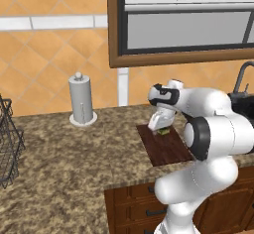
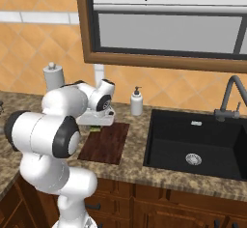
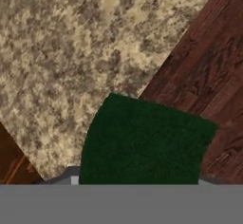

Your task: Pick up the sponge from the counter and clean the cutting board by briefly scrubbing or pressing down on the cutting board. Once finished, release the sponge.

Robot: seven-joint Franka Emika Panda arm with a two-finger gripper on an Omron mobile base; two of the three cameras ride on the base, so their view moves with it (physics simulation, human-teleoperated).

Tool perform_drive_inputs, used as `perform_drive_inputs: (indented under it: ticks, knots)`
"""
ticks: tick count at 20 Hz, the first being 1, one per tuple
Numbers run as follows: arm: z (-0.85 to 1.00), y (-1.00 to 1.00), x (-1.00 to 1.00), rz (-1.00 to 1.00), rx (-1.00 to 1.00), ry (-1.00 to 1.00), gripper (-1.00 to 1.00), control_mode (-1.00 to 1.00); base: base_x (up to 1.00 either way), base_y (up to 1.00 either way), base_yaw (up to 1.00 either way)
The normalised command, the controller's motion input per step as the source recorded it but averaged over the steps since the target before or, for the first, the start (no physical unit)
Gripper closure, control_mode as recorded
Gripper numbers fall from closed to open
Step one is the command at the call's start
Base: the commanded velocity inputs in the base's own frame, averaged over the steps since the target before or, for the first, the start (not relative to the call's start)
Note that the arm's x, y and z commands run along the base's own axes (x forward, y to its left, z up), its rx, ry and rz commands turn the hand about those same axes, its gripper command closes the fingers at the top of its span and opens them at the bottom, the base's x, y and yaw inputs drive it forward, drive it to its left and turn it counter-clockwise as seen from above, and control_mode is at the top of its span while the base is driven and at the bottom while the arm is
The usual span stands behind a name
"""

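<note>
The dark reddish-brown cutting board (image 1: pixel 166 148) (image 2: pixel 106 142) (image 3: pixel 204 71) lies on the speckled counter (image 1: pixel 64 163) (image 2: pixel 140 166) (image 3: pixel 71 52), left of the sink. My gripper (image 1: pixel 159 127) (image 2: pixel 96 125) points down over the board's far left corner and is shut on the green sponge (image 1: pixel 162 131) (image 2: pixel 95 129). In the hand view the sponge (image 3: pixel 144 142) shows its dark green face, lying across the board's edge, partly over wood and partly over granite. I cannot tell whether the sponge touches the board. The arm hides part of the board in both base views.
A paper towel holder (image 1: pixel 82 101) (image 2: pixel 52 75) stands at the back of the counter, and a wire basket (image 1: pixel 7 144) at the far left. A soap dispenser (image 2: pixel 137 102) sits between the board and the black sink (image 2: pixel 193 145) with its faucet (image 2: pixel 231 96).
</note>
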Motion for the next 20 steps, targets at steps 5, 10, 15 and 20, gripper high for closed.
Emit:
perform_drive_inputs:
  ticks: [5, 10, 15, 20]
  knots:
    - [-0.17, 0.04, 0.00, 0.00, -0.11, 0.01, 1.00, -1.00, 0.00, 0.00, 0.00]
    - [-0.19, 0.00, 0.11, -0.01, -0.11, 0.00, 1.00, -1.00, 0.00, 0.00, 0.00]
    - [-0.42, 0.00, 0.18, 0.00, -0.07, 0.08, 1.00, -1.00, 0.00, 0.00, 0.00]
    - [-0.42, 0.00, 0.30, 0.00, -0.05, 0.18, 1.00, -1.00, 0.00, 0.00, 0.00]
